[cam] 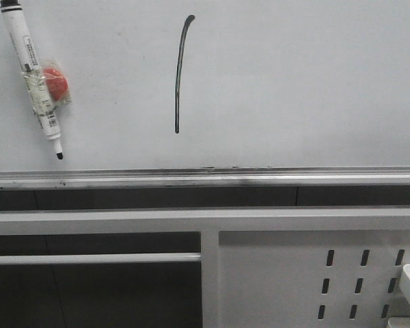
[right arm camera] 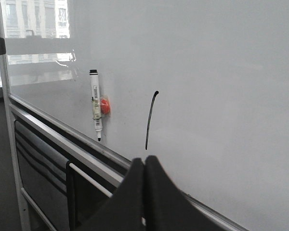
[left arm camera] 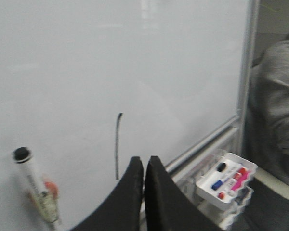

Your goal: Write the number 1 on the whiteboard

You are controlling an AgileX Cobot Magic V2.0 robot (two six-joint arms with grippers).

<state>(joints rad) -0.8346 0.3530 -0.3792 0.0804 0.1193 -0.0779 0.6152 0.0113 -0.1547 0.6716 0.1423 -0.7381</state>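
**Stroke on the board, marker parked beside it**

The number 1 point(cam: 180, 74) is showing as a thin dark near-vertical line on the whiteboard point(cam: 301, 82), curling slightly right at its top and ending a little above the silver rail point(cam: 205, 179). To its left in the front view, the marker point(cam: 33, 78) is clinging to the board, uncapped tip pointing down, with a red-orange magnet piece point(cam: 55, 81) taped to its barrel.

The left gripper point(left arm camera: 143, 166) is sitting with its dark fingers pressed together around nothing, and the right gripper point(right arm camera: 144, 166) is doing the same; both are hanging clear of the board.

Judging by looks, the marker is a light, stiff plastic tube with a smooth, somewhat slippery barrel, held only by the magnet. Any further grasp would best be going across the mid-barrel, clear of the wet tip, pulling straight off. The fresh ink is probably smearing easily, so contact with the stroke is the risk.
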